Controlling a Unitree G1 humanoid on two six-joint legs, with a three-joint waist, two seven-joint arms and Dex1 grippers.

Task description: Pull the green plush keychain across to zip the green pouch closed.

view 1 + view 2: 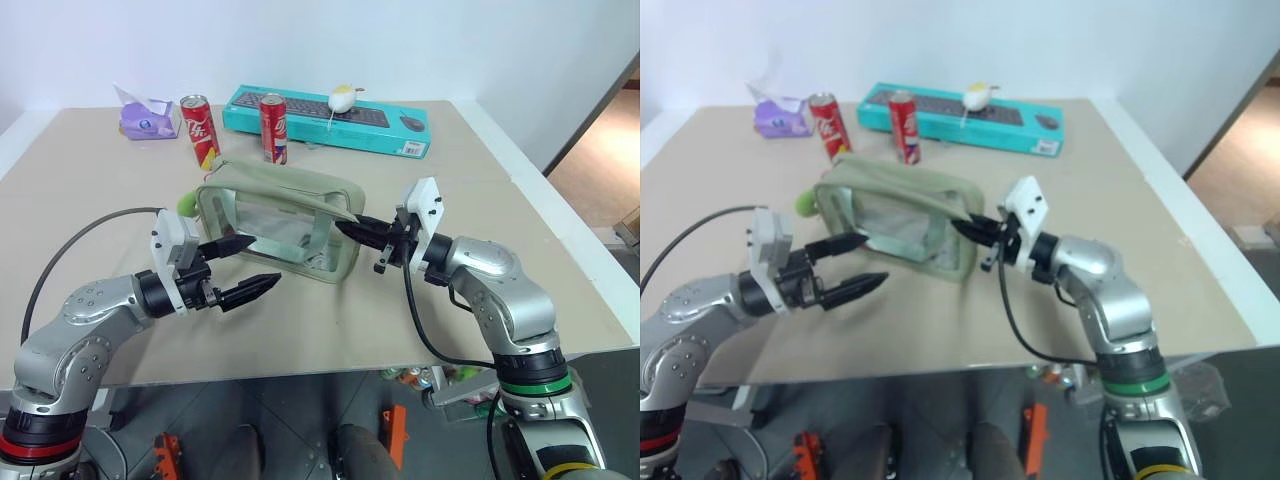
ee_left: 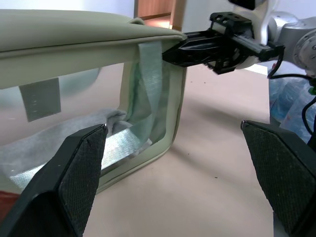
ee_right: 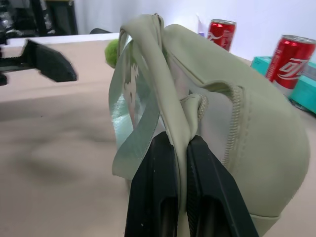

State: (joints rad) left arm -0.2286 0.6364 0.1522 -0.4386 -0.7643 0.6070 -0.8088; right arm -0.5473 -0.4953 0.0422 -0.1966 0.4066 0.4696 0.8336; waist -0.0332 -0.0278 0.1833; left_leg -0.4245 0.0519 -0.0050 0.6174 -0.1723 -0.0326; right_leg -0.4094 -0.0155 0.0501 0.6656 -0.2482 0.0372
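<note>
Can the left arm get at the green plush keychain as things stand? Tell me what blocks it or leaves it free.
Probably yes. The left gripper hangs open beside the green pouch, and the green plush keychain sticks out at the pouch's left end with nothing in between. The right gripper is shut on the pouch's far end.

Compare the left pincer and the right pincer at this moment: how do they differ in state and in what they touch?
The left pincer is wide open and holds nothing; the right pincer is shut on the green pouch, pinching fabric at its end edge. The left sits before the pouch's clear window, near the end with the green plush keychain; the right is at the opposite end. Both point roughly level, toward each other.
</note>
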